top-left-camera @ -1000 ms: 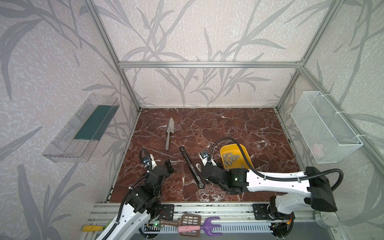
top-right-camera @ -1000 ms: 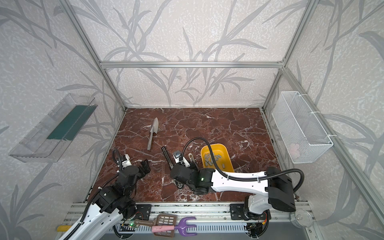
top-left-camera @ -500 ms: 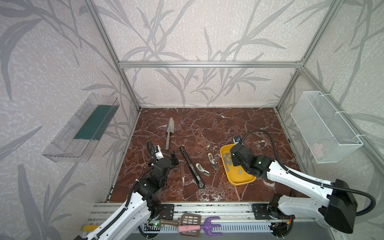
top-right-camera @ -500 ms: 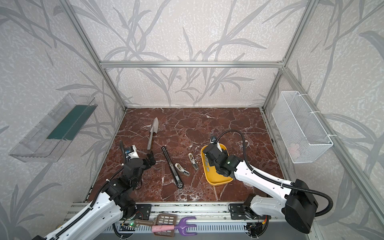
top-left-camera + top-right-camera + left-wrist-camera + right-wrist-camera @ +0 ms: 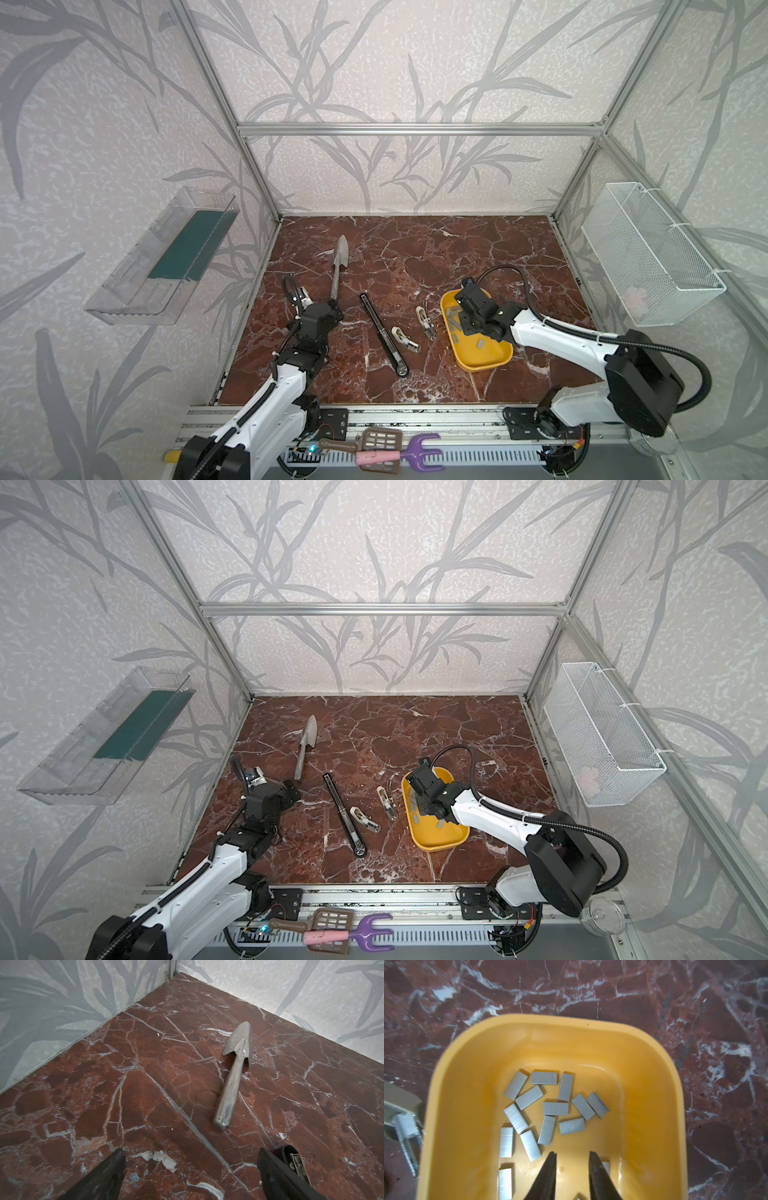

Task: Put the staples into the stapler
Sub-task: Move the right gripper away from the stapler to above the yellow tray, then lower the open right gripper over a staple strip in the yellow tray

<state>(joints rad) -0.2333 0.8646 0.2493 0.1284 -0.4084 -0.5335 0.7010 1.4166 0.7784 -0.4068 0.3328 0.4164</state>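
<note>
A long slim black tool is lying flat on the marble, left of centre in both top views. One end of the black tool shows beside a finger in the left wrist view. Several grey staples (image 5: 555,1108) (image 5: 455,321) lie loose in a yellow tray (image 5: 550,1020) (image 5: 478,365) (image 5: 436,845). My right gripper (image 5: 573,1154) (image 5: 462,322) hangs low inside the tray, its jaws narrowly apart over bare tray floor, one strip just outside a finger. My left gripper (image 5: 191,1153) (image 5: 334,313) stands wide open over bare marble, left of the black tool's far end.
A metal trowel (image 5: 338,266) (image 5: 234,1076) lies ahead of the left gripper. Two cream-white staplers lie between the black tool and the tray. A wire basket (image 5: 648,257) hangs on the right wall and a clear bin (image 5: 166,257) on the left wall.
My right arm has swung from beside the staplers to the yellow tray and dropped into it, its jaws narrowing. My left arm has reached forward toward the trowel and the black tool's far end.
</note>
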